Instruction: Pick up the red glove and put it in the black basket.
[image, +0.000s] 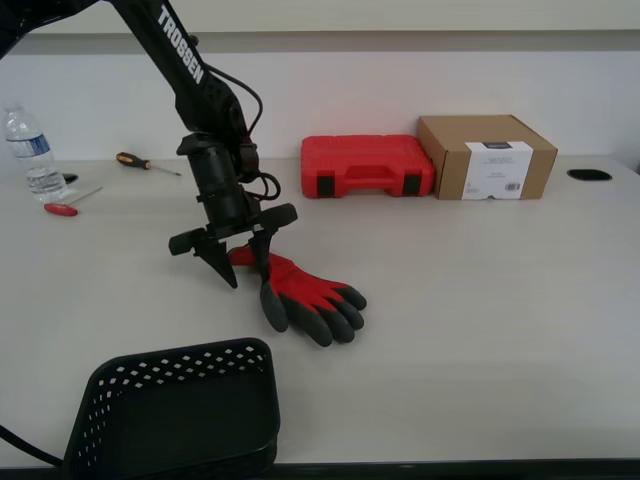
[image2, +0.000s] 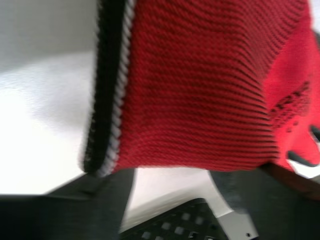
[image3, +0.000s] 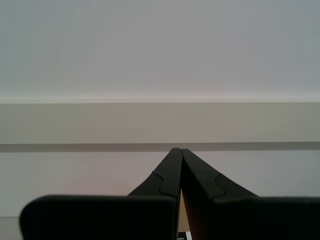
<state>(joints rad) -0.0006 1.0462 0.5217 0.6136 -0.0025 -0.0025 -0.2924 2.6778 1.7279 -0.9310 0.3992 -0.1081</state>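
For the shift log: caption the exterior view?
My first gripper straddles the red glove's cuff on the table, black basket nearby.

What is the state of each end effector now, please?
My first gripper: jaws spread around the cuff of the red glove, not visibly clamped; open.
My second gripper: fingertips pressed together, holding nothing; closed.

Worktop (image: 480, 300): glove (image: 310, 290) at centre; basket (image: 175, 415) in front, toward the exterior view's left; tool case (image: 367, 165) and box (image: 487, 157) behind, side by side; bottle (image: 30, 150) and screwdrivers (image: 145, 163) far left.
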